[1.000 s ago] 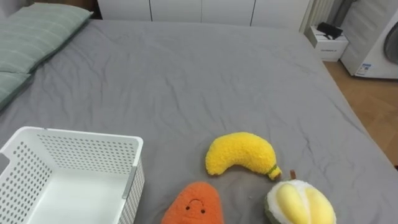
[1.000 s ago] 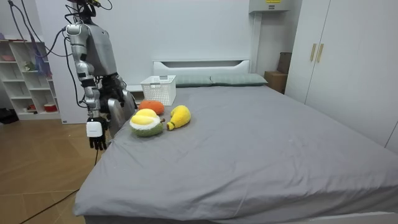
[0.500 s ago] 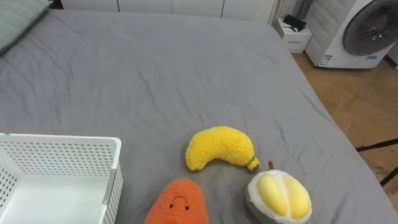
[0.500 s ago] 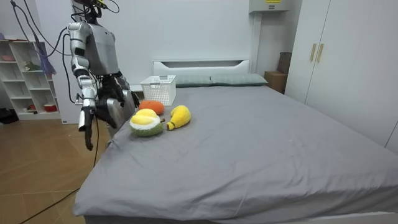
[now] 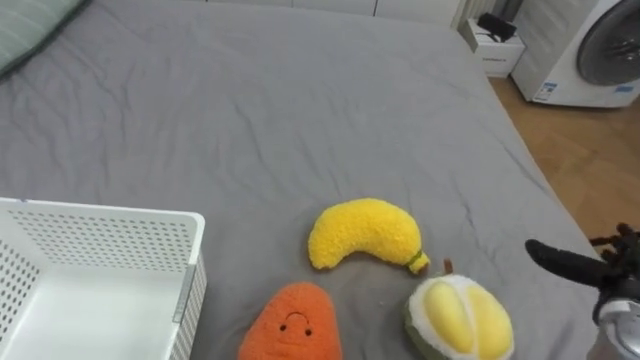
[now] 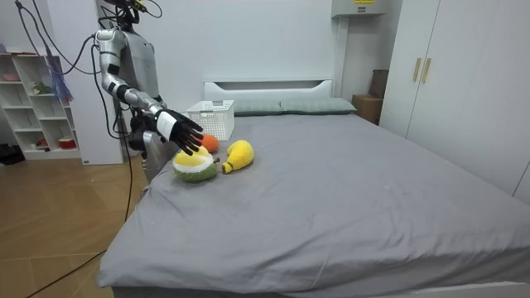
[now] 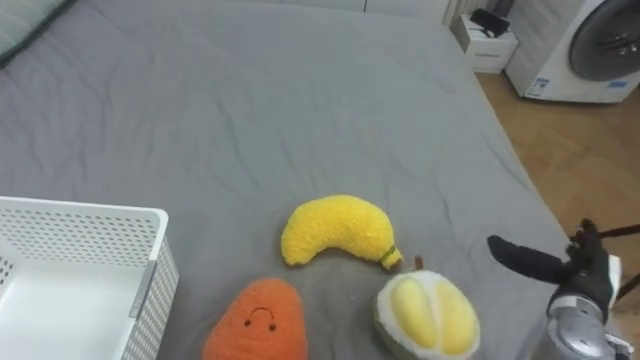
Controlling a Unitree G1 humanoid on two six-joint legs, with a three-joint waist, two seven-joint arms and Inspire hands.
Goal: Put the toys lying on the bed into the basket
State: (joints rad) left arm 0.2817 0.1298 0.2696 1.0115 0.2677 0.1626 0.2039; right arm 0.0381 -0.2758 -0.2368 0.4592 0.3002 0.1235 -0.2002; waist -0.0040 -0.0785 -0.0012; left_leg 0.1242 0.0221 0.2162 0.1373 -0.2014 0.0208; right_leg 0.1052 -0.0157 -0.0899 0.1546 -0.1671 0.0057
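Robot: stood at the side edge of the bed [image 5: 250,110], on the room view's left, right arm stretched over that edge.
Right hand [image 5: 566,264]: fingers straight and apart, holding nothing; held above the bed's edge, just right of the durian [image 5: 460,318], not touching it.
Durian: lay at the near edge, cut face up, nearest toy to the hand.
Banana [image 5: 365,232]: lay farther in from the edge, its stem end just beside the durian.
Carrot [image 5: 292,325]: lay at the near edge, face up, between durian and basket [image 5: 100,212].
Basket: white, perforated, open top, left of the carrot.
Pillow [image 5: 20,35]: at the bed's far left corner.
Washer [image 5: 600,50]: on the floor beyond the bed's right edge, beside a small white stand [image 5: 497,50].
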